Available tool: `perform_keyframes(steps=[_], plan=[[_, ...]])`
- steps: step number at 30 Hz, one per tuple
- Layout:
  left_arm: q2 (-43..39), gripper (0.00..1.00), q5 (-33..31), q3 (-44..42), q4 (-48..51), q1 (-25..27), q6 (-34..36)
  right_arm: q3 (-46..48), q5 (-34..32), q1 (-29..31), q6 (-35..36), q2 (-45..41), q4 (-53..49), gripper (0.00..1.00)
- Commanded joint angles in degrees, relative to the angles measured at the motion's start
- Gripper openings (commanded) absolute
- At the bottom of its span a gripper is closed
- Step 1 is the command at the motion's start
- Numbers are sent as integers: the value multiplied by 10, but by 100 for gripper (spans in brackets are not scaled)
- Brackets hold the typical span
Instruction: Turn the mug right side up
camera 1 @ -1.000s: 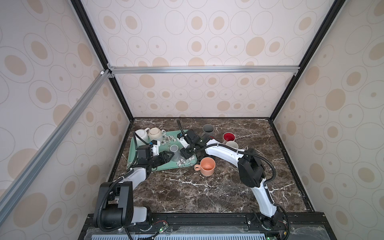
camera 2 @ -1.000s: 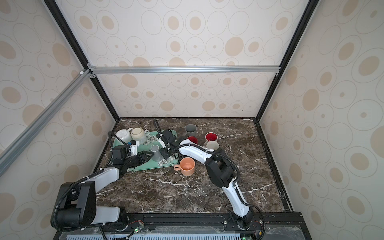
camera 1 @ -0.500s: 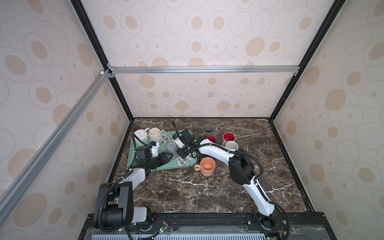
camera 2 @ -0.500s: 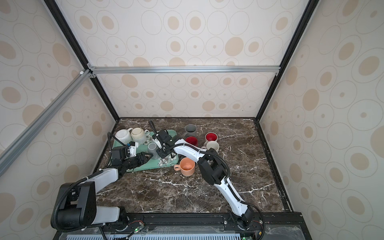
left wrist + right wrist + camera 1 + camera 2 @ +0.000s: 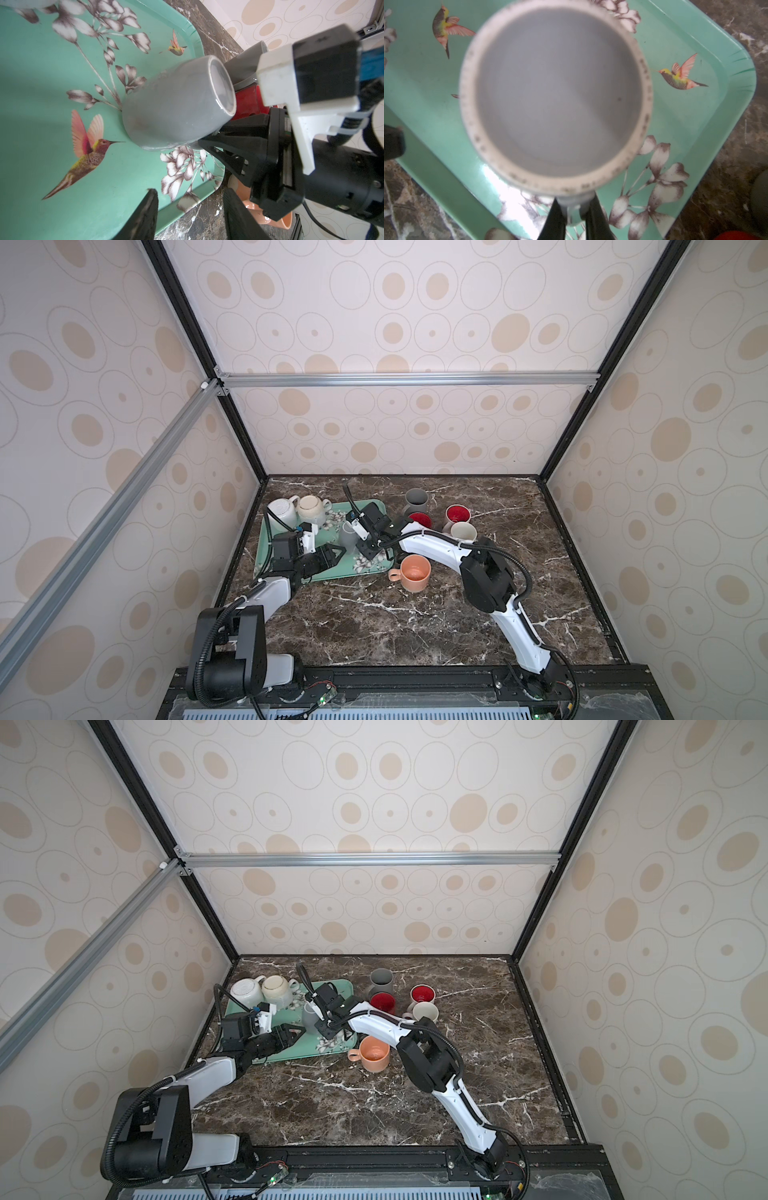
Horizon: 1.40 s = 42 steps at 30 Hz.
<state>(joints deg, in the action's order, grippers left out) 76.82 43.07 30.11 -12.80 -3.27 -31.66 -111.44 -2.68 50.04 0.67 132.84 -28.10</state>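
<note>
Bimanual tabletop cell with marble-patterned table (image 5: 374, 626). The gray mug (image 5: 347, 536) (image 5: 309, 1017) stands mouth down on the teal hummingbird tray (image 5: 31, 83) (image 5: 716, 104), near the tray's right edge in both top views. Its unglazed foot ring faces up toward the right wrist camera (image 5: 554, 93). The right gripper (image 5: 572, 209) (image 5: 366, 551) reaches across from the right, and its two black fingers are pressed together on the mug's handle, one on each side. Whether the mouth rim has left the tray surface cannot be told.

The left gripper (image 5: 189, 193) (image 5: 334, 553) hangs low over the tray's near edge, just beside the mug, with its fingers spread and nothing between them.

A white mug (image 5: 281, 509) and a cream mug (image 5: 311, 508) sit at the tray's far left corner. On the table to the right of the tray stand an upright gray cup (image 5: 417, 499), two red-lined mugs (image 5: 458, 514), a pale mug (image 5: 463, 531) and an orange mug (image 5: 414, 572).
</note>
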Motion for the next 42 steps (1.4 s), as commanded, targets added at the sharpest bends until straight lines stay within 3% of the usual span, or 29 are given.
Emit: perform_keyframes(steps=[1, 12, 26, 29, 36, 42], plan=[[-17, 52, 3, 1, -11, -4, 7, 20, -14, 6, 3, -53, 46, 0], [-35, 52, 6, -18, -58, -4, -23, 145, -28, 8, -72, -125, 178, 0], [-53, 52, 18, -75, -118, -4, -76, 155, -45, 8, -126, -117, 204, 0], [-84, 57, 9, -91, -137, -4, -88, 155, -57, 8, -150, -121, 210, 0], [-182, 63, -13, -132, -244, -3, -169, 154, -79, 7, -194, -144, 228, 0], [-185, 63, -21, -162, -384, 35, -264, 168, -78, 8, -222, -165, 251, 0]])
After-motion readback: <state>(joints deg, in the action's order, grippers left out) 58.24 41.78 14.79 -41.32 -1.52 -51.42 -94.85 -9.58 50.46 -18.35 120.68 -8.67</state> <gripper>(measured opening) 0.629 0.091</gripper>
